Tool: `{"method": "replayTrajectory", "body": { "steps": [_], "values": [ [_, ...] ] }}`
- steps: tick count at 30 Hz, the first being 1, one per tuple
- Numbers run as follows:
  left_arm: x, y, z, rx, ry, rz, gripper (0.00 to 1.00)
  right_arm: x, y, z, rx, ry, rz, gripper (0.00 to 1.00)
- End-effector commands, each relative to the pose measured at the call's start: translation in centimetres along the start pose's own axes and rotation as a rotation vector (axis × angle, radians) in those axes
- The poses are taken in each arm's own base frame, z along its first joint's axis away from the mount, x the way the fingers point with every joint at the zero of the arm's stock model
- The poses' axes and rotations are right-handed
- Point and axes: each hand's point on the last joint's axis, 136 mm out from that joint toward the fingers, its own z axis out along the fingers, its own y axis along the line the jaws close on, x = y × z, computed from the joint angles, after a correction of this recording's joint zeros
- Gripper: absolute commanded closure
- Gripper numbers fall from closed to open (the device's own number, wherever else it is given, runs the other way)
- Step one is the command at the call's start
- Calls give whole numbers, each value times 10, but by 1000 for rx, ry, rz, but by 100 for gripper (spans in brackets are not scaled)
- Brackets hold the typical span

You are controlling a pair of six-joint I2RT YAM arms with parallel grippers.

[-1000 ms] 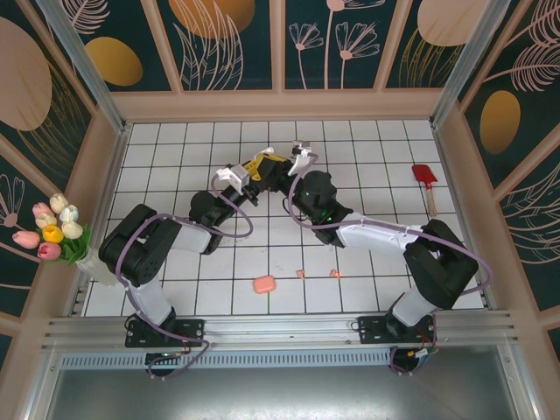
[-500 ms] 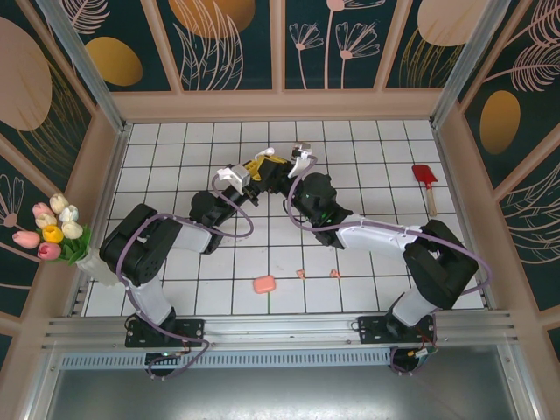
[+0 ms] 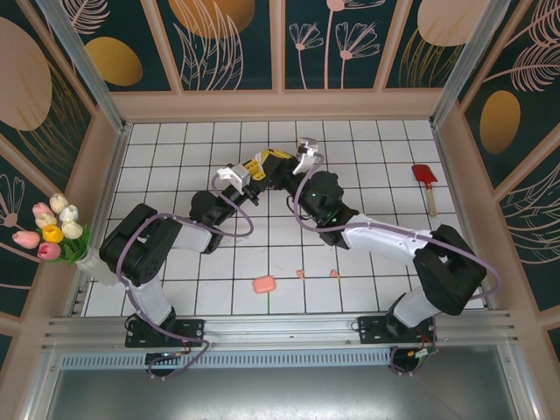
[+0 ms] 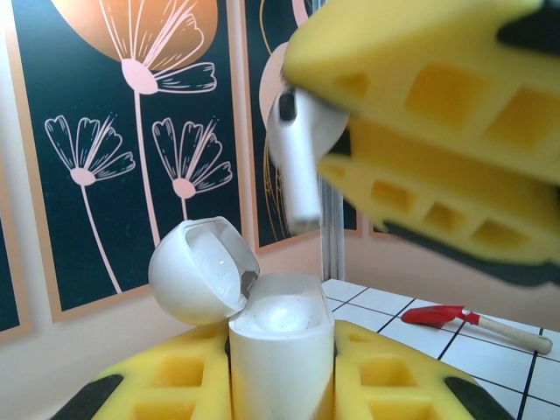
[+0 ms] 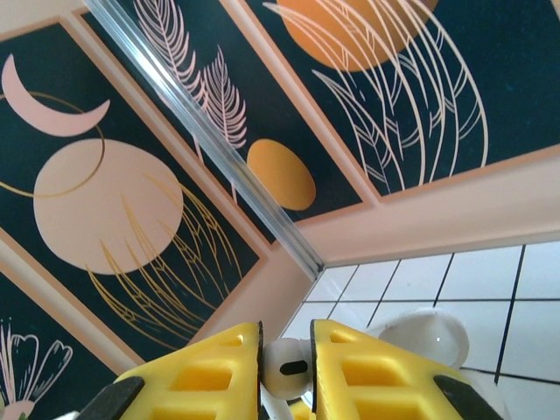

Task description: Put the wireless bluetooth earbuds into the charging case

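right gripper [image 5: 287, 372], yellow foam-padded, pinches a glossy white stemmed earbud [image 4: 296, 162].

The left arm [image 3: 166, 241] and right arm [image 3: 385, 238] bend inward, meeting at the overhead frame's upper centre. The left gripper [image 3: 260, 168] clamps a white charging case [image 4: 280, 350]. The right gripper [image 3: 282, 159] pinches a white earbud [image 5: 284, 366].

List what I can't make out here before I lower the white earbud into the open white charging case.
- Left wrist: the sockets inside the open white plastic charging case are blurred; whether a bud already sits inside is unclear.
- Right wrist: most of the white earbud stem is hidden between yellow foam fingers and cut by the bottom edge.
- Top external: the two tiny salmon-pink earbuds are too small to tell orientation.
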Motion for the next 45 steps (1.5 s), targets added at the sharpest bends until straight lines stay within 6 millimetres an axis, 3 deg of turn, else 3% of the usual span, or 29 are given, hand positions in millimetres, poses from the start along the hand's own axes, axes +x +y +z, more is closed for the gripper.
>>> {"method": "replayTrajectory", "body": {
  "steps": [1, 23, 31, 35, 39, 42, 45],
  "values": [
    [-35, -8, 3, 38, -144, 38, 100, -19, 3, -5, -4, -51, -18, 82],
    [-39, -9, 4, 43, -150, 40, 100, 8, -17, 1, 35, 13, 4, 82],
    [-31, -4, 1, 12, -136, 36, 100, 12, -31, -2, 69, 27, 24, 82],
    [-28, -1, -6, -21, -129, 34, 100, 10, -54, -11, 124, 27, 72, 80],
    [-22, 7, -17, -89, -119, 36, 100, 18, -92, -26, 223, 50, 143, 72],
    [-18, 13, -27, -136, -106, 44, 100, 43, -140, -42, 371, 147, 207, 58],
    [-15, 16, -33, -166, -97, 45, 100, 80, -172, -54, 470, 295, 227, 53]
  ]
}}
